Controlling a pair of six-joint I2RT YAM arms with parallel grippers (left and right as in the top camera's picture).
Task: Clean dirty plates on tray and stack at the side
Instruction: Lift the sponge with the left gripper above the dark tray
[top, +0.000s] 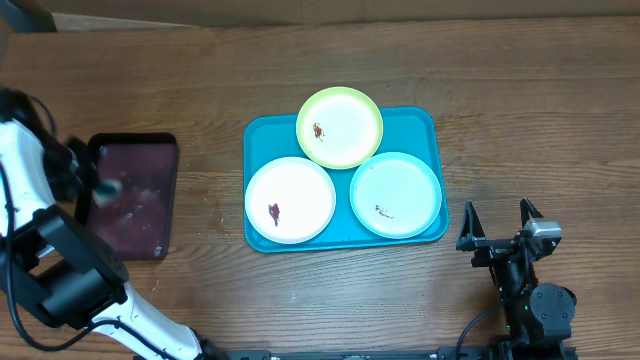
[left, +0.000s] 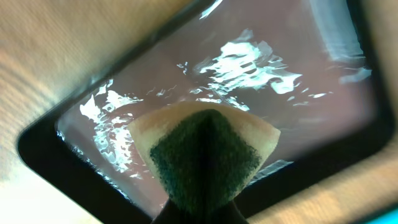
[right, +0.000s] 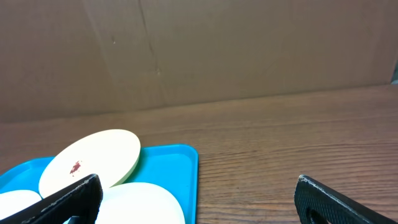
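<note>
maroon tray (top: 140, 225) sits on the wooden surface (top: 520, 90), well left of the blue tray (top: 420, 122), its bottom glistening wet. left end effector (top: 103, 187) hangs over it, clamped on a yellow sponge (left: 205, 152) with a dark green face. on the blue tray lie three smeared plates: white plate (top: 290, 200) near left, yellow-green plate (top: 340, 127) overhanging the far rim, mint plate (top: 396, 194) near right. right end effector (top: 497, 222) sits just right of the blue tray, fingers spread wide, empty.
</note>
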